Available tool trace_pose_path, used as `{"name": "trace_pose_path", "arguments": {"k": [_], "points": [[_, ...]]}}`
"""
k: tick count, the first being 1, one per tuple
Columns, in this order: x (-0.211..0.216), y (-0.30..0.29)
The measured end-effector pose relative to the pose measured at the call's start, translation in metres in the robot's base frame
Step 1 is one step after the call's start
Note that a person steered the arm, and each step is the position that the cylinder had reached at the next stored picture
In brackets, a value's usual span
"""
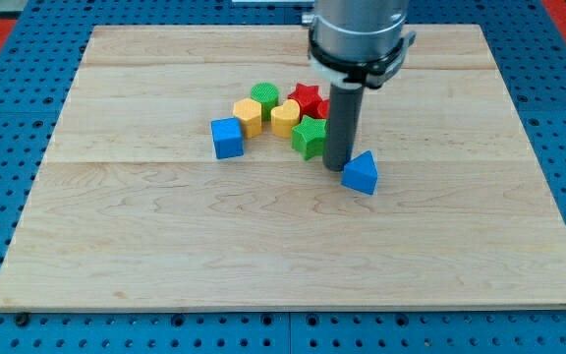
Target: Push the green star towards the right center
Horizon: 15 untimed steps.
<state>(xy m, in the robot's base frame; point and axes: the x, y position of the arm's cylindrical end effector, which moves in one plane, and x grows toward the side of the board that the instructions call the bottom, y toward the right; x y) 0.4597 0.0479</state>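
Observation:
The green star (pixel 309 136) lies near the middle of the wooden board (pixel 165 226), in a cluster of blocks. My tip (pixel 337 164) rests on the board just right of the star and a little below it, close to touching it. A blue triangular block (pixel 361 173) sits right beside my tip, on its right. The rod hides part of a red block (pixel 324 106) behind it.
In the cluster: a red star (pixel 306 98), a green cylinder (pixel 264 96), a yellow heart (pixel 285 117), a yellow hexagon (pixel 249 117) and a blue cube (pixel 227 138) at the left. A blue pegboard (pixel 8 118) surrounds the board.

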Motion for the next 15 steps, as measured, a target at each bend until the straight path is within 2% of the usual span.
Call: {"name": "trace_pose_path", "arguments": {"k": [1, 2, 4, 6, 7, 10, 13, 14, 15], "points": [[0.037, -0.033], [-0.004, -0.037], [-0.037, -0.038], [-0.039, -0.062], [-0.065, -0.034], [-0.066, 0.034], [-0.065, 0.137], [-0.064, 0.141], [-0.064, 0.122]]}}
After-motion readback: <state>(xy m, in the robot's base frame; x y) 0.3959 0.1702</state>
